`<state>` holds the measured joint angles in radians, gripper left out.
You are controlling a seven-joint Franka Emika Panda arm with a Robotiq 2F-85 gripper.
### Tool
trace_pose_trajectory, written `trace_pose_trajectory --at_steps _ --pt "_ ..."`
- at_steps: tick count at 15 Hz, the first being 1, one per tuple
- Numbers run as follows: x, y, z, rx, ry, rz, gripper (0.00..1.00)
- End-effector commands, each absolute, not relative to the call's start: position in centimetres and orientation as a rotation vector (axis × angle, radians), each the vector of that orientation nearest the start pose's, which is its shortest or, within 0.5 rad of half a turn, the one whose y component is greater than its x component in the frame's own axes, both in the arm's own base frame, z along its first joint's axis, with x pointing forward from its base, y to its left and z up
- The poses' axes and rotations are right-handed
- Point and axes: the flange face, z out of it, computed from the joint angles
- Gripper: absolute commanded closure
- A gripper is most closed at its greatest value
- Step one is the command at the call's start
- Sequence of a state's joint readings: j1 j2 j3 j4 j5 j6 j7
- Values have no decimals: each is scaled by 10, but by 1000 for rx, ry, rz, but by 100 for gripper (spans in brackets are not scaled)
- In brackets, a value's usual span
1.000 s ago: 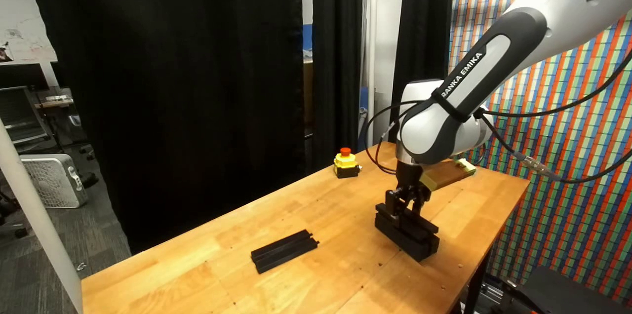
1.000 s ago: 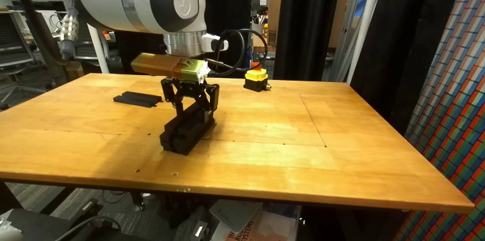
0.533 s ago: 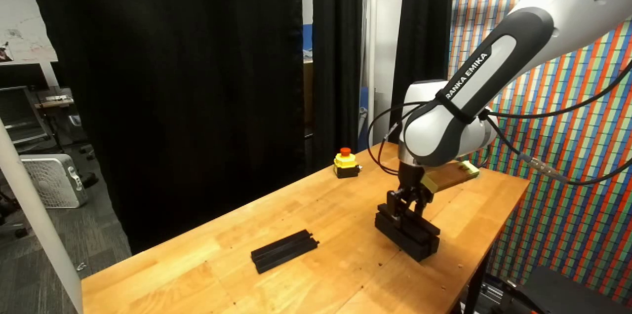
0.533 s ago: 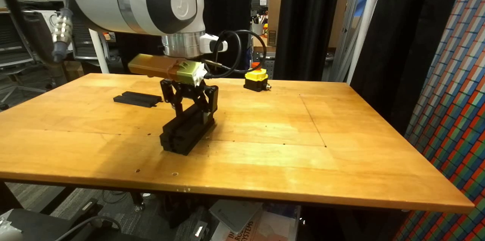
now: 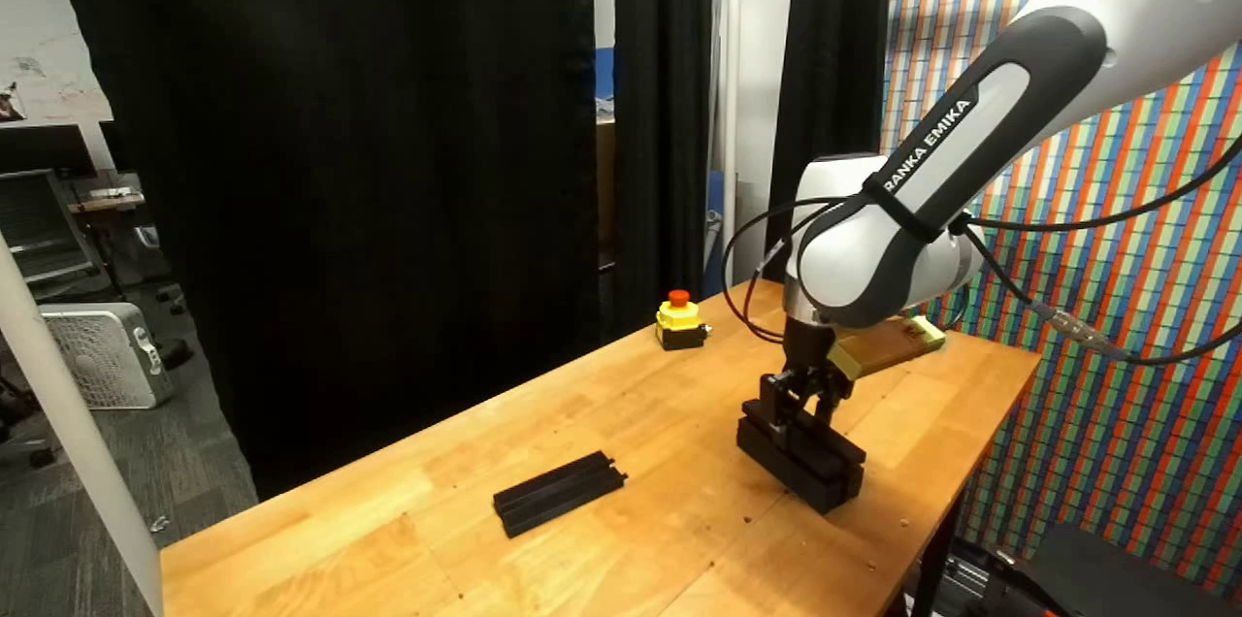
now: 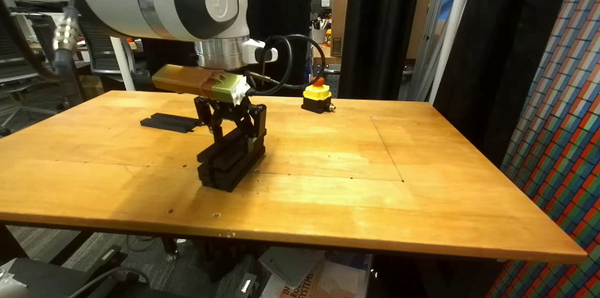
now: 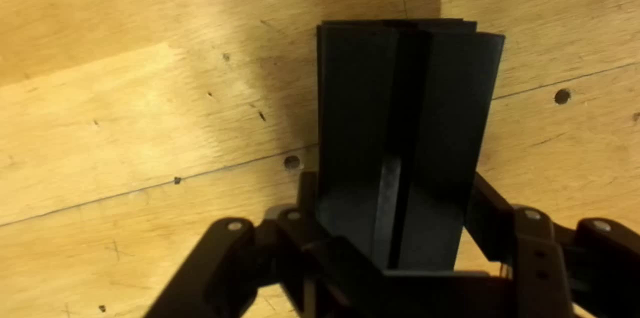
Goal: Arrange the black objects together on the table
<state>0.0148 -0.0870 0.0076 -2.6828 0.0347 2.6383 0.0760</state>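
One lone black bar (image 5: 560, 493), grooved lengthwise, lies flat on the wooden bench (image 5: 417, 539) in an exterior view; its long axis slants from lower left to upper right, tabbed end toward the upper right. Well apart stands a black stack (image 5: 820, 489) of like bars, its long axis running upper left to lower right. The tool (image 5: 801, 423) points straight down at it. Lettering on the arm (image 5: 1029, 93) reads "RANKA EMIKA", starting right beside a dark strap (image 5: 900, 208). A yellow-and-red button (image 5: 679, 318) sits near the edge of the bench.

In an exterior view, the tool's fingers (image 6: 253, 142) grip the top bar (image 6: 224, 149) of the stack from both long sides; this bar runs lower left to upper right. Whether it touches what lies beneath is too dark to tell. The lone black bar lies farther back, nearly left to right, its tabs at the right. A round cap (image 6: 221, 0) on the arm bears a mark too faint to read. Below the bench, a printed cover (image 6: 307, 286) shows "SYSTEMS"; its other words are partly cut off.

In the wrist view, the top bar's long axis runs up and down, a groove along its middle. The fingers stand close against its sides, the tool just as wide as the bar. Edges of lower bars peek out at the far end; their number cannot be told.
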Motion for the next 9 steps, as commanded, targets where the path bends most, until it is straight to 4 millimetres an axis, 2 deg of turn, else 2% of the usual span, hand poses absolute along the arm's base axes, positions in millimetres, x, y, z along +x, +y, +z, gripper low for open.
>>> trace_pose_trajectory --at_steps 1,9 --pt "412 15 277 -3107 144 -112 54" --pt "411 17 271 -3104 131 -91 54"
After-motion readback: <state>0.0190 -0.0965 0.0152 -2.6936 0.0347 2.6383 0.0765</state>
